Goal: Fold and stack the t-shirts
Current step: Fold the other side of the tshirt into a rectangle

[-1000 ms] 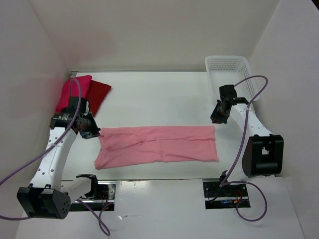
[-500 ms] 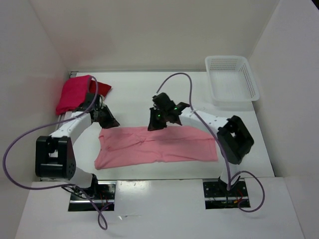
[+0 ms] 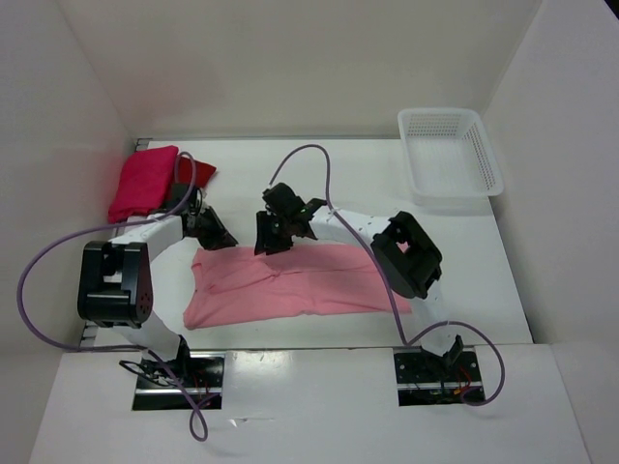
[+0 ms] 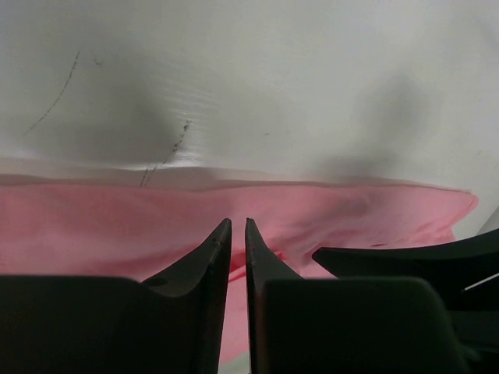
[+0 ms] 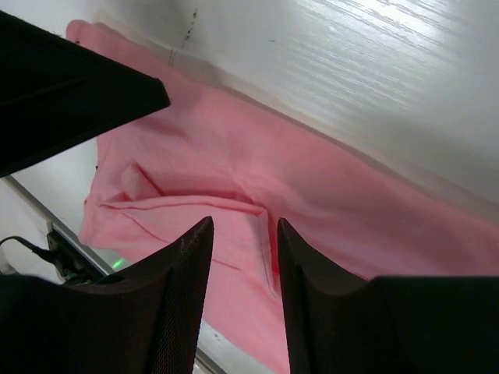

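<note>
Swung in from beside the basket [image 3: 440, 112], the right pincer [image 5: 242, 226] hangs released over the far edge of the salmon shirt [image 3: 300, 282]. The left pincer [image 4: 236, 224], barely parted and empty, sits at its far-left corner. The magenta shirt [image 3: 143, 181] and dark red shirt [image 3: 200, 170] lie at the far-left corner of the table [image 3: 338, 184], making three shirts.

Top view: high, behind arm bases [image 3: 430, 372], looks down on whole table [image 3: 319, 179]. 2 wrist views: low, very close, facing past own fingers [image 4: 207, 269]. All 3 share salmon shirt [image 3: 290, 285] far edge, bare table beyond.
</note>
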Robot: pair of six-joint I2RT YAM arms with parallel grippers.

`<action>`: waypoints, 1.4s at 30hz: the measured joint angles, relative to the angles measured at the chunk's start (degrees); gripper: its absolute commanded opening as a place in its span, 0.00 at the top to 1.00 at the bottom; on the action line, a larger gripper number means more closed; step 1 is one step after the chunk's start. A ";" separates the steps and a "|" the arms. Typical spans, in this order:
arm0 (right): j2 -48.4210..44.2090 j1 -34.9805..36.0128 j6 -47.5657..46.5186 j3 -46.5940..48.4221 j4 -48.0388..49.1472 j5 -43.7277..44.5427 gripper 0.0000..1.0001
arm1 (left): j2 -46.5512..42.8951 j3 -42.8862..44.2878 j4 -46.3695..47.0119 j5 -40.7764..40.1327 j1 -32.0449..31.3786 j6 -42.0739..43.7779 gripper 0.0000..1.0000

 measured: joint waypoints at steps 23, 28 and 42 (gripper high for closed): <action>-0.42 4.85 -2.34 -6.14 -0.04 1.29 1.00 | 8.68 -0.42 2.97 4.42 0.33 -1.29 0.82; -7.28 5.73 -2.34 -15.96 -0.63 0.74 1.00 | 8.85 -0.37 3.08 4.68 0.52 -1.29 0.82; -8.59 5.79 -4.46 -5.60 -2.03 3.98 0.53 | 7.78 -0.26 2.95 3.43 1.44 -1.27 0.84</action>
